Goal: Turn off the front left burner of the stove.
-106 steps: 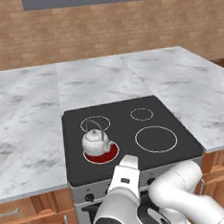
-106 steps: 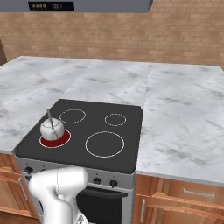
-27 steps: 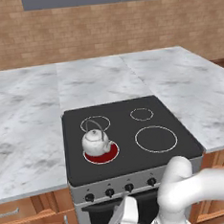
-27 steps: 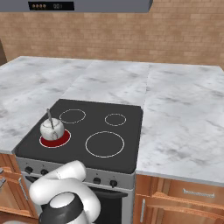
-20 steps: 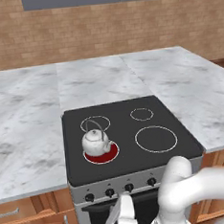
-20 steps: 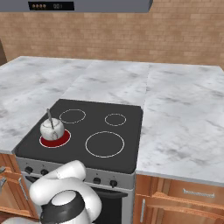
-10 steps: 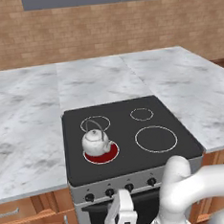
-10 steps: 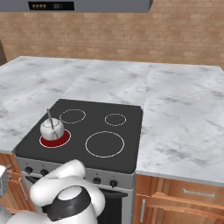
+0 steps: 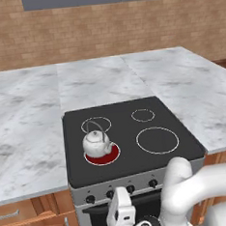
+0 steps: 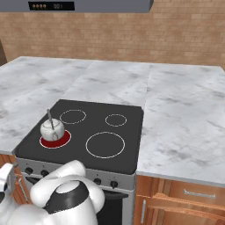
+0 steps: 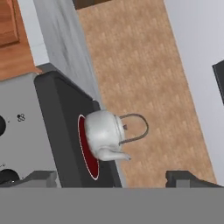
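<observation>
1. Marble counters surround the stove [image 9: 131, 132]; its front left burner [image 9: 103, 155] glows red under a kettle [image 9: 96, 142].
2. Since a moment ago the gripper [image 9: 125, 215] rose toward the knobs [image 9: 130, 189] (just above its fingers).
3. Fingers stand apart, holding nothing; burner not yet off.

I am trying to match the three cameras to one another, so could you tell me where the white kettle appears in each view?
Left base view: kettle left of centre, on the red-glowing front left burner.
Right base view: kettle at left, on the same red ring.
Hand view: kettle near centre, lying sideways in the picture.
Shared landmark: the red burner ring beneath it.
</observation>
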You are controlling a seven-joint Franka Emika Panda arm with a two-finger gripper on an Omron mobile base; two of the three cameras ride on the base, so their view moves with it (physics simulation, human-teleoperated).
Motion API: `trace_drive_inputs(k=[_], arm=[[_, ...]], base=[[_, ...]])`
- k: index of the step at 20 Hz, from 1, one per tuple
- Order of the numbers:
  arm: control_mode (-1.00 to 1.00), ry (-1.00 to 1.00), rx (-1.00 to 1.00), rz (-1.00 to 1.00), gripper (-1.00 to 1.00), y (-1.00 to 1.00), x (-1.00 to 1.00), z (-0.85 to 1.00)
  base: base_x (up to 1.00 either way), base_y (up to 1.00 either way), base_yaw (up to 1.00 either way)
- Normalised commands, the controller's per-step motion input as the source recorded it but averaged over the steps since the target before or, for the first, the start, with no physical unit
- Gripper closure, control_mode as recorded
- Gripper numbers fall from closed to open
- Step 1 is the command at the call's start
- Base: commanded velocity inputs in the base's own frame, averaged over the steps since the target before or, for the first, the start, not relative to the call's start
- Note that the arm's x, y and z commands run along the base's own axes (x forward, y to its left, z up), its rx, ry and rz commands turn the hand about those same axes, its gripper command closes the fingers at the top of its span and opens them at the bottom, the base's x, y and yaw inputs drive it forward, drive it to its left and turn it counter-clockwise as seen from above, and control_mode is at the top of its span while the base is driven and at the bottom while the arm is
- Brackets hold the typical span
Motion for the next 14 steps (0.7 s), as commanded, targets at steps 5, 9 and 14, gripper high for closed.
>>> trace_drive_inputs(k=[5, 9, 14], arm=[[-1.00, 0.01, -0.09, 0.00, -1.00, 0.10, 0.13, -0.24], [-1.00, 0.00, -0.08, 0.00, -1.00, 0.14, 0.06, -0.26], [-1.00, 0.00, -0.07, -0.01, -1.00, 0.36, 0.15, -0.13]], base=[[0.00, 0.00, 0.00], [0.00, 0.00, 0.00], [0.00, 0.00, 0.00]])
